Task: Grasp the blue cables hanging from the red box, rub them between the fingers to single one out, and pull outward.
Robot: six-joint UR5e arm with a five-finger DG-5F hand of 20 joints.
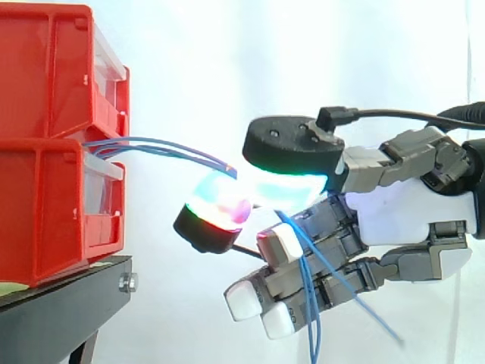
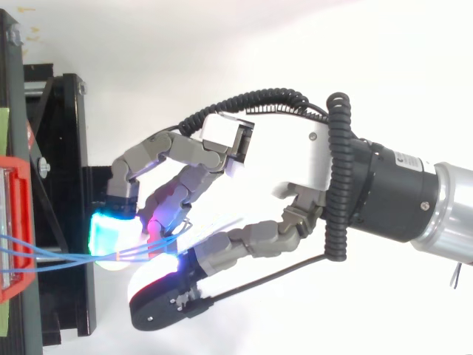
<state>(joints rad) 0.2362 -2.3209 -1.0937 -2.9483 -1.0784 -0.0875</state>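
Several thin blue cables [image 1: 163, 148] run out of the gap between the two stacked red boxes [image 1: 53, 144] toward the right. My hand [image 1: 394, 205] comes in from the right and pinches them between a glowing cyan-and-red fingertip [image 1: 216, 208] and the thumb pad above. Past the pinch, the cables' loose ends [image 1: 311, 292] hang down across the lower curled fingers. In the top view the cables [image 2: 52, 260] stretch from the red box [image 2: 15, 229] into the pinch, with my hand [image 2: 295, 166] to the right.
The red boxes rest on a black stand [image 1: 68, 292] at the left. A white curtain is behind everything. Open space lies below and to the right of my hand.
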